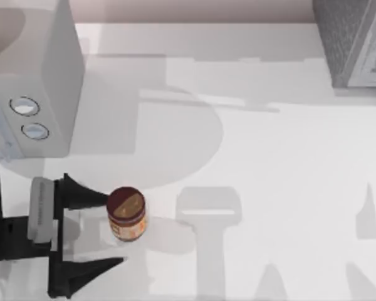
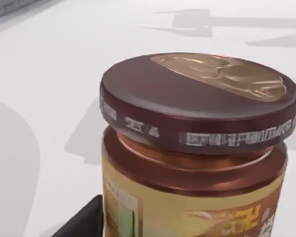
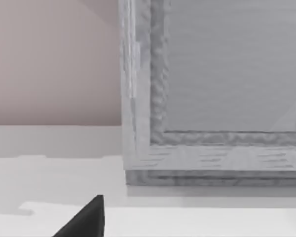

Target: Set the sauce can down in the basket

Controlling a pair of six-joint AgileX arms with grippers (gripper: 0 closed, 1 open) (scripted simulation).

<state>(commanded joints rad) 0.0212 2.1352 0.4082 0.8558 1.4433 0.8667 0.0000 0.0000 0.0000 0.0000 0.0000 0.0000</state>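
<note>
The sauce can [image 1: 126, 214] stands upright on the white table near the front left, with a dark-red and brown lid, an orange-yellow label and dark red bands. My left gripper [image 1: 114, 230] is open, its two black fingers reaching from the left on either side of the can, and the far finger's tip is close to the lid. The left wrist view has the sauce can [image 2: 197, 148] very close, with one black fingertip [image 2: 86, 222] beside its label. The grey textured basket [image 1: 351, 37] sits at the back right corner. One black fingertip [image 3: 86, 219] of my right gripper points toward the basket wall [image 3: 227, 89].
A large white appliance [image 1: 31, 81] with two round knobs fills the back left corner, just behind my left arm. Bare white table lies between the can and the basket.
</note>
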